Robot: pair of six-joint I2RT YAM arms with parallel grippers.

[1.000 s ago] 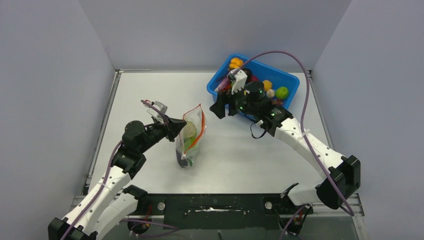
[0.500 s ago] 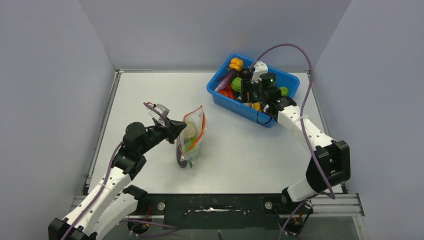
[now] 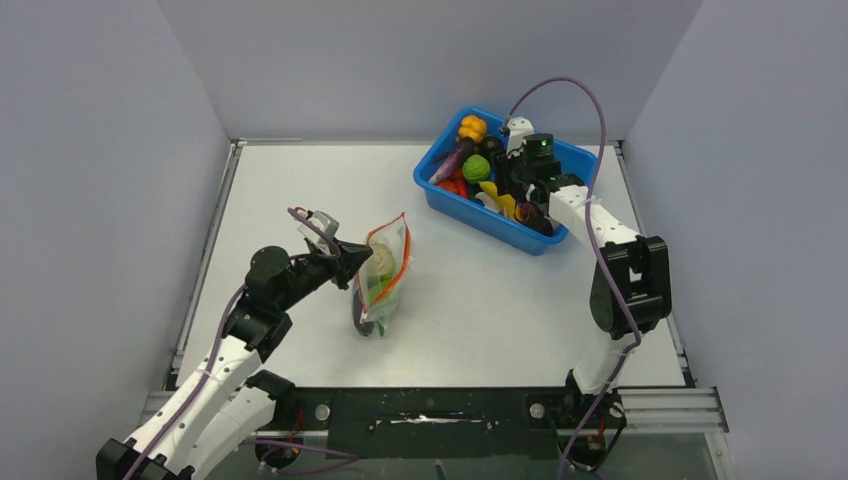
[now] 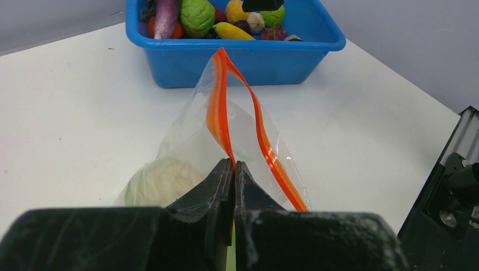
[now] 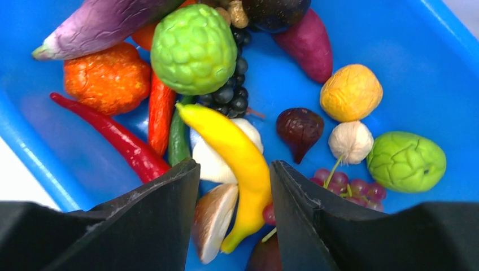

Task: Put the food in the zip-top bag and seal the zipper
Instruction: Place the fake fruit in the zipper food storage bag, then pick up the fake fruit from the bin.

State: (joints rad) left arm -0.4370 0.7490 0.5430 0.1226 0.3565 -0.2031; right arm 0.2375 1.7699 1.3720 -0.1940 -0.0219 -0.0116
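Observation:
The clear zip-top bag (image 3: 379, 278) stands on the white table with its mouth open. My left gripper (image 3: 352, 258) is shut on its edge at the red-orange zipper (image 4: 216, 107), fingertips (image 4: 226, 169) pressed together. A pale green food (image 4: 158, 180) and other pieces sit inside the bag. My right gripper (image 3: 512, 178) is open over the blue bin (image 3: 470, 215). In the right wrist view it (image 5: 234, 164) straddles a yellow banana (image 5: 237, 147) without touching it. A bumpy green fruit (image 5: 194, 48) and a purple eggplant (image 5: 96, 25) lie nearby.
The bin (image 5: 429, 68) also holds a red chili (image 5: 113, 135), an orange fruit (image 5: 99, 76), garlic (image 5: 351, 141), a dark fig (image 5: 299, 129), grapes and a second green fruit (image 5: 405, 161). Grey walls enclose the table. A black rail (image 4: 452, 180) runs along the near edge.
My right arm has swung from the bin's left front corner to above the bin's middle, wrist now pointing down into it. The left gripper and the bag have stayed in place.

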